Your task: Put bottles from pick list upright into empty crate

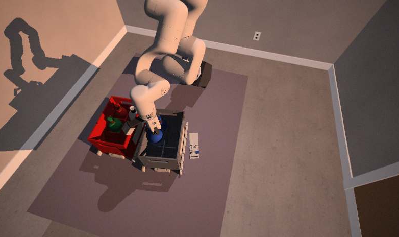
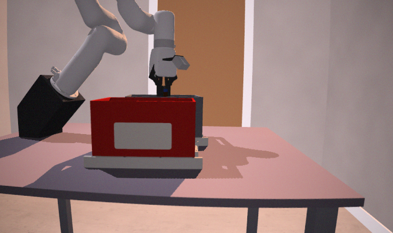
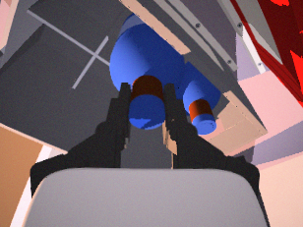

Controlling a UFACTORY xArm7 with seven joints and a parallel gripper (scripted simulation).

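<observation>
My gripper (image 1: 156,130) (image 2: 163,92) (image 3: 147,96) is shut on the neck of a blue bottle (image 1: 155,137) (image 3: 130,58), which hangs roughly upright, its body inside the grey crate (image 1: 175,163) (image 2: 199,115). Its base is hidden. Another blue bottle (image 1: 163,125) (image 3: 195,91) stands in this crate, toward the robot base. The red crate (image 1: 106,148) (image 2: 142,111) (image 3: 275,39) holds a green bottle (image 1: 115,125), a red bottle (image 1: 120,112) and a white-capped bottle (image 1: 132,108); part of it is hidden by the arm. The pick list (image 1: 193,138) shows blue 2, then white 1.
The crates stand side by side on pale supports on the table (image 1: 206,188) (image 2: 279,185). Thin dividers (image 1: 163,148) (image 3: 91,60) cross the grey crate's floor. The held bottle is near the grey crate wall that faces the red crate. The arm reaches over both crates.
</observation>
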